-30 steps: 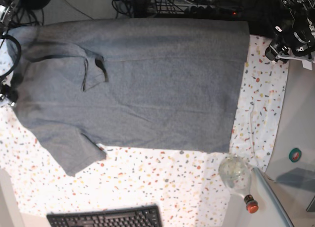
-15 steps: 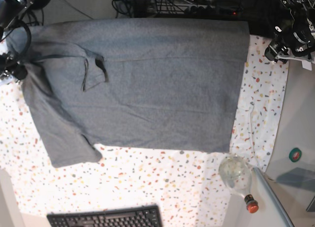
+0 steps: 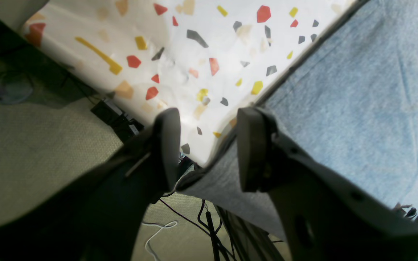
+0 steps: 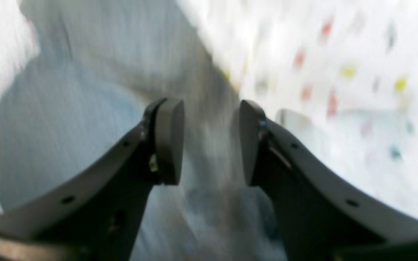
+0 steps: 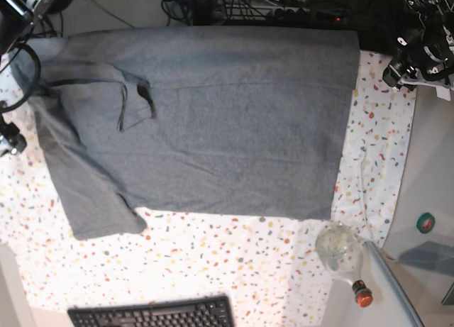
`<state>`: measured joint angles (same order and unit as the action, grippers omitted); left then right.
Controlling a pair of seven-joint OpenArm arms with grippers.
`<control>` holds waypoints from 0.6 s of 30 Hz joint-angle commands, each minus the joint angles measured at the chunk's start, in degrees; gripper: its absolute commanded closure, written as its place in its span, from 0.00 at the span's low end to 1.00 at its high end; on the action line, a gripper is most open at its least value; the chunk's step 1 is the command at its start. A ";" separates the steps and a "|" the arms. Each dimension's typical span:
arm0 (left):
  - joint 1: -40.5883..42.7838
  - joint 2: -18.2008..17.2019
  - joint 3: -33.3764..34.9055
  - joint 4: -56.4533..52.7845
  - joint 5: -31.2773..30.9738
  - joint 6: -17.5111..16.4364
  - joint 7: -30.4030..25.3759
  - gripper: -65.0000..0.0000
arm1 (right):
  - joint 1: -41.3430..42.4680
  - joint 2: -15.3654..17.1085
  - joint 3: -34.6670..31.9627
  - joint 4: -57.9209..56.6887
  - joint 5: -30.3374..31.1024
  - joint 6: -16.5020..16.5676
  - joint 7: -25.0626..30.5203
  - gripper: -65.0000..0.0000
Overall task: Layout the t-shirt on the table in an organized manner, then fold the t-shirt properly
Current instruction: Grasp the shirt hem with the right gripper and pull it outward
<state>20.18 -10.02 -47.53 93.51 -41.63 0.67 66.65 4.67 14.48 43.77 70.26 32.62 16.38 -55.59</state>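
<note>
The grey t-shirt (image 5: 227, 121) lies spread across the speckled table (image 5: 213, 263), hem to the right and collar (image 5: 138, 100) to the left. Its upper left sleeve (image 5: 78, 71) is folded in; the lower sleeve (image 5: 99, 217) lies flat. My right gripper (image 5: 8, 139) is at the table's left edge, just off the shirt. In the blurred right wrist view it (image 4: 209, 141) is open and empty over grey fabric (image 4: 85, 108). My left gripper (image 5: 399, 75) is at the back right corner; it (image 3: 209, 145) is open, over the table edge (image 3: 194, 47) beside the shirt's hem corner (image 3: 357, 108).
A clear bottle (image 5: 340, 250) with a red cap (image 5: 362, 296) lies at the front right. A black keyboard (image 5: 152, 314) sits at the front edge. A plain grey surface (image 5: 433, 164) with a green roll (image 5: 425, 223) is on the right. Cables and floor (image 3: 31, 145) lie beyond the back edge.
The shirt's left side has been drawn to the right, off the table's left edge. My right gripper let go of the shirt's edge and rose a little. The left arm has not moved.
</note>
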 commanded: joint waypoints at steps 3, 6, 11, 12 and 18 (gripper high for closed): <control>0.08 -1.01 -0.34 0.86 -0.62 -0.10 -0.50 0.61 | 6.10 3.67 -6.63 -9.47 -0.14 -1.13 5.00 0.49; 0.25 -1.01 -0.43 0.86 -0.62 -0.10 -0.50 0.61 | 9.18 4.82 -11.72 -15.97 -1.28 -1.13 9.75 0.38; 0.52 -1.63 -0.52 0.86 -0.62 -0.18 -0.50 0.61 | 9.88 4.82 -14.80 -20.19 -3.83 -1.13 15.37 0.41; 0.52 -1.71 -0.52 0.86 -0.62 -0.18 -0.50 0.61 | 9.88 4.82 -14.80 -20.72 -4.53 -1.13 15.81 0.41; 0.34 -1.80 -0.43 0.86 -0.62 -0.18 -0.50 0.61 | 9.53 4.29 -14.80 -21.25 -7.35 -1.13 15.90 0.41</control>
<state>20.62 -10.81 -47.57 93.51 -41.69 0.64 66.65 13.26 17.89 28.86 48.25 25.04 14.96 -40.27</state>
